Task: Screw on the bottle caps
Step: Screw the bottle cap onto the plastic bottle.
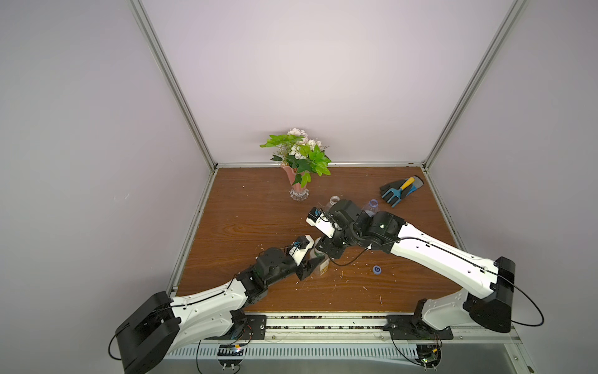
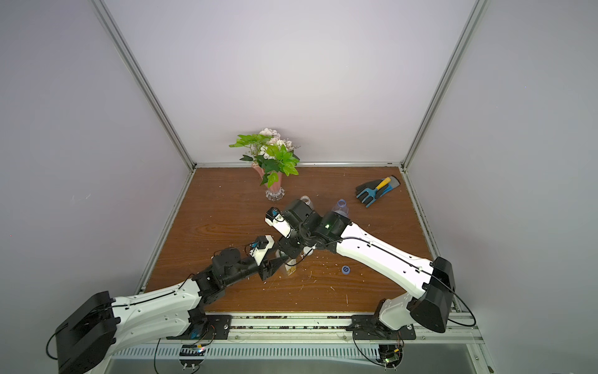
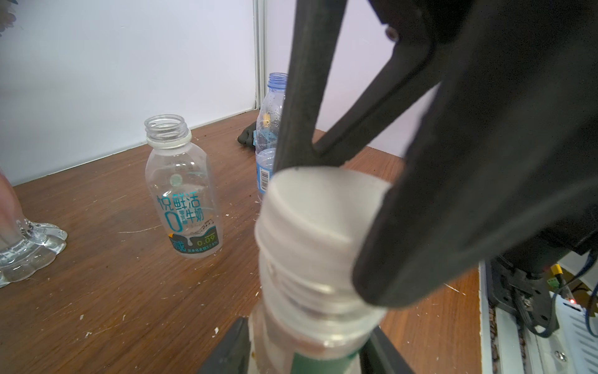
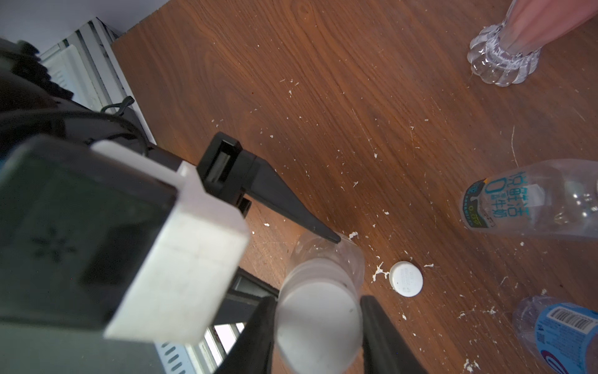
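Right wrist view: my right gripper (image 4: 318, 327) clamps the white cap (image 4: 318, 307) sitting on the squarish bottle (image 4: 343, 255). My left gripper (image 3: 307, 356) grasps this bottle's body, near the front of the wooden table (image 4: 356, 97).

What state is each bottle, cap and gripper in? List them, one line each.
squarish bottle, upright, clamped by left gripper.
fitted white cap, on that bottle's neck, threads showing below.
loose white cap, lying flat on table.
blue cap, lying on table, swirl up.
dark-labelled bottle, upright, uncapped.
blue-labelled bottle, upright, uncapped.
left gripper, shut on squarish bottle.
right gripper, shut on fitted white cap.
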Tool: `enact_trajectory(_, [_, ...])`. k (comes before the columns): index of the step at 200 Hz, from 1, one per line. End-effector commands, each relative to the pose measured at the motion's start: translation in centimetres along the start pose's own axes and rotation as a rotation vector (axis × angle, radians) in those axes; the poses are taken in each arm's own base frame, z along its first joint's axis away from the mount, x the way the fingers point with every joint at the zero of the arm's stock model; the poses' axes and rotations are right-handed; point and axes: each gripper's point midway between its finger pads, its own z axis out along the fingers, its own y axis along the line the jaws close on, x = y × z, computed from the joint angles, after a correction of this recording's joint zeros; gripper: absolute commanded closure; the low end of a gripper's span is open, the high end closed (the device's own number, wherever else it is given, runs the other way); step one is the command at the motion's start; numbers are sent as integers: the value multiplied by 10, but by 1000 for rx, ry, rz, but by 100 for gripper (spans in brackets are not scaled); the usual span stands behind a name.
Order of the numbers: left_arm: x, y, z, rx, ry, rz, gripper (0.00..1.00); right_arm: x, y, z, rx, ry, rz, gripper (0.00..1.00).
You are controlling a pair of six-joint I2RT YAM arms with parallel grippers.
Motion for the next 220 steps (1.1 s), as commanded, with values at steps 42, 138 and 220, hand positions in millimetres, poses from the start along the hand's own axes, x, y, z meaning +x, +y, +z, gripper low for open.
enact_trajectory(42, [8, -3, 1, 12, 11, -4, 47, -3, 2, -4, 14, 7, -29, 58])
enact_trajectory(138, [8, -4, 3, 15, 18, -6, 47, -7, 8, -5, -12, -9, -31, 54])
enact_trajectory(220, [10, -4, 4, 19, 23, -5, 47, -11, 9, -7, -14, -19, -30, 45])
